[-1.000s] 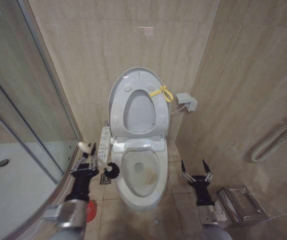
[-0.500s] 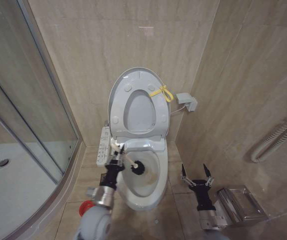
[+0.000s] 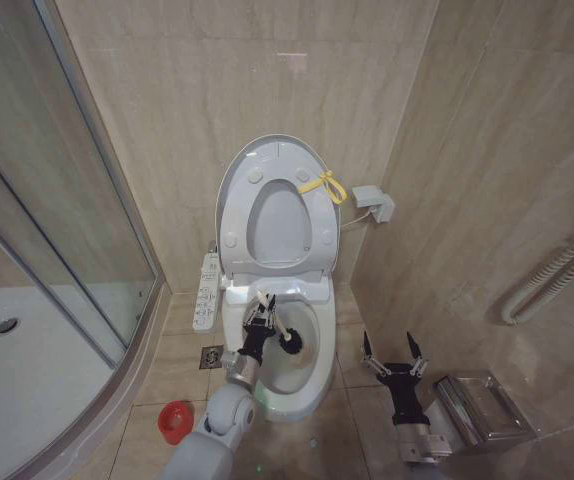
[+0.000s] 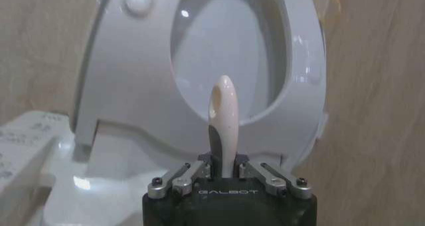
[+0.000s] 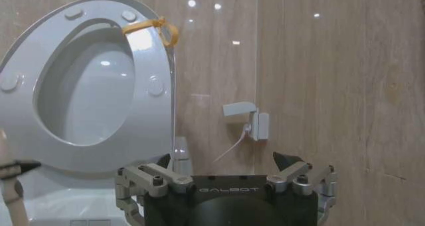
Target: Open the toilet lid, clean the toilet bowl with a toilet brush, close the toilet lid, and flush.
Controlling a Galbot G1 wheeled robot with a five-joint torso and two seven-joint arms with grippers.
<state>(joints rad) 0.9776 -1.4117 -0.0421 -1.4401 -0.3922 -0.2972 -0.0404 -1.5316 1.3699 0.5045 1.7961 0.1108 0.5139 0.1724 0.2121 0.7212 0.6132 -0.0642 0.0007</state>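
Left claw (image 3: 261, 317) now farther over the toilet bowl (image 3: 307, 385), pinching the toilet brush (image 3: 289, 339); right claw (image 3: 388, 351) spread, idle.

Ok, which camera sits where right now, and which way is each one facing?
Head view: looks forward and down at the toilet bowl in the corner; left gripper holds the toilet brush over the bowl, right gripper hangs open beside it.
Left wrist view: looks along the brush handle at the raised toilet lid.
Right wrist view: looks over its own open fingers at the lid and wall.
Shared: all show the raised lid; head and right wrist views show its yellow cord loop.
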